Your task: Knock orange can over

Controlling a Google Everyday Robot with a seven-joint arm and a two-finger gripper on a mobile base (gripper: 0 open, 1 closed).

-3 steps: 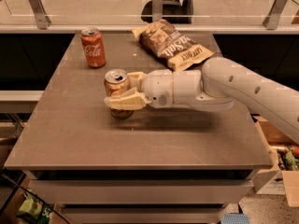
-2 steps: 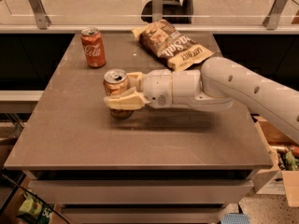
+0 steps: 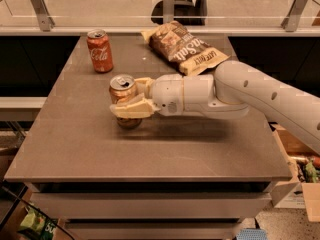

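The orange can (image 3: 122, 86) stands upright on the brown table (image 3: 90, 149), left of centre, its silver top showing. My gripper (image 3: 131, 97) reaches in from the right at mid-height of the can. One finger (image 3: 131, 109) lies across the can's front and the other (image 3: 143, 82) sits behind it. The jaws are closed on the can, and the near finger hides the middle of the can's body.
A red Coca-Cola can (image 3: 100, 51) stands upright at the back left. A brown chip bag (image 3: 184, 47) lies at the back centre, just behind my arm (image 3: 260, 91). A glass rail runs behind the table. Boxes sit on the floor at the right.
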